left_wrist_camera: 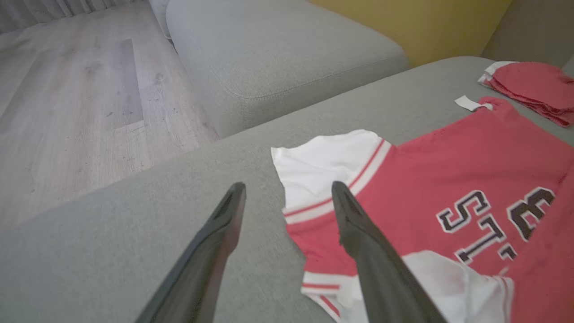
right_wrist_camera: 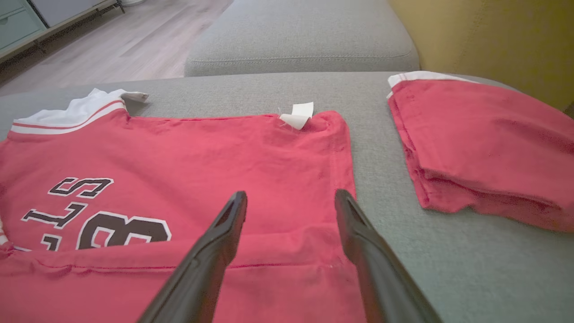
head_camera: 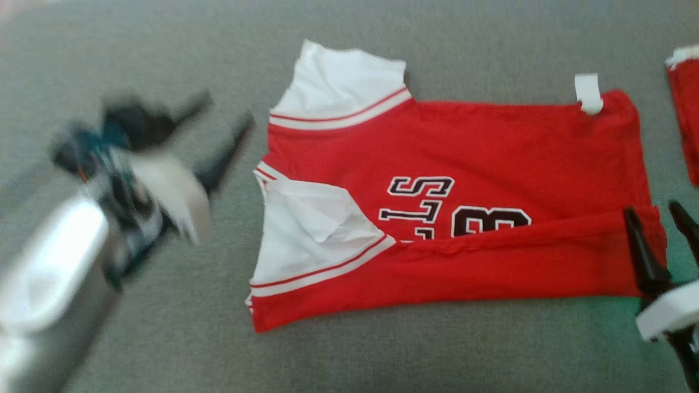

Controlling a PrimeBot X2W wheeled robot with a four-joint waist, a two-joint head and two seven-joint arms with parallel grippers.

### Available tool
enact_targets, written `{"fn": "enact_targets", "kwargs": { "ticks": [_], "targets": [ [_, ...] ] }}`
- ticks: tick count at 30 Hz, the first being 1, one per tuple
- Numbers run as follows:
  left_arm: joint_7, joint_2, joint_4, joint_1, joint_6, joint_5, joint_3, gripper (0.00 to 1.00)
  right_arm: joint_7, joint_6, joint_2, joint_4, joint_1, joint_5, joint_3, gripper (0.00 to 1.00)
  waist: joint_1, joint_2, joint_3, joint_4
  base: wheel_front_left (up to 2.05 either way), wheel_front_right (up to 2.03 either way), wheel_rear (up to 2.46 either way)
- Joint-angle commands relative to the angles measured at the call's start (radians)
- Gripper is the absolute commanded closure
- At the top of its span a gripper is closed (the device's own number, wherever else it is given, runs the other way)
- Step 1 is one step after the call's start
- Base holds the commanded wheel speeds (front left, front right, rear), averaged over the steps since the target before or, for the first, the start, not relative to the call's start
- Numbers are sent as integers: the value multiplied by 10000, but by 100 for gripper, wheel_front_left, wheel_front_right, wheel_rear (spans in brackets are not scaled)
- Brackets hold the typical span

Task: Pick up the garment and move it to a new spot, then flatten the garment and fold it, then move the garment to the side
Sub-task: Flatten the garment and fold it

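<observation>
The garment (head_camera: 464,147) is a red jersey with white sleeves and black lettering, spread on the grey cushion (head_camera: 164,327). Its near long edge is folded over onto the body. A white label (head_camera: 588,93) sticks out at its far right corner. My left gripper (head_camera: 224,112) is blurred, hangs left of the jersey's sleeves and stands open with nothing in it. In the left wrist view that gripper (left_wrist_camera: 289,186) hovers at the white sleeve (left_wrist_camera: 323,166). My right gripper (head_camera: 652,208) is open over the folded edge's right end. In the right wrist view it (right_wrist_camera: 291,194) hovers above the jersey (right_wrist_camera: 179,152).
A second red garment (head_camera: 685,109), folded in a stack (right_wrist_camera: 484,143), lies just right of the jersey. Beyond the work surface stand another grey cushion (left_wrist_camera: 278,54), a wooden floor (left_wrist_camera: 67,112) and a yellow wall (right_wrist_camera: 493,36).
</observation>
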Motion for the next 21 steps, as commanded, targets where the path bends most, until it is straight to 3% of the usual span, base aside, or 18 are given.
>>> {"fn": "enact_targets", "kwargs": {
  "ticks": [1,4,10,21],
  "targets": [
    [525,443,92,-1038,-102,-235,309,0,56,67,-219,-445,-329,-95,243,0,-2,0,709,-455,0,0,0],
    [1441,359,984,-2710,-188,-663,20,0,143,67,-186,-579,-704,-131,454,0,-2,0,1308,-809,0,0,0],
    [2016,344,2790,-4907,-214,-786,-679,0,-15,67,-35,-569,-1217,-242,626,0,-2,0,2216,-1539,0,0,0],
    [1811,863,4184,-6084,-217,-1534,-1834,0,-514,67,345,-118,-1349,-241,778,0,-2,0,2843,-2306,0,0,0]
  ]
}}
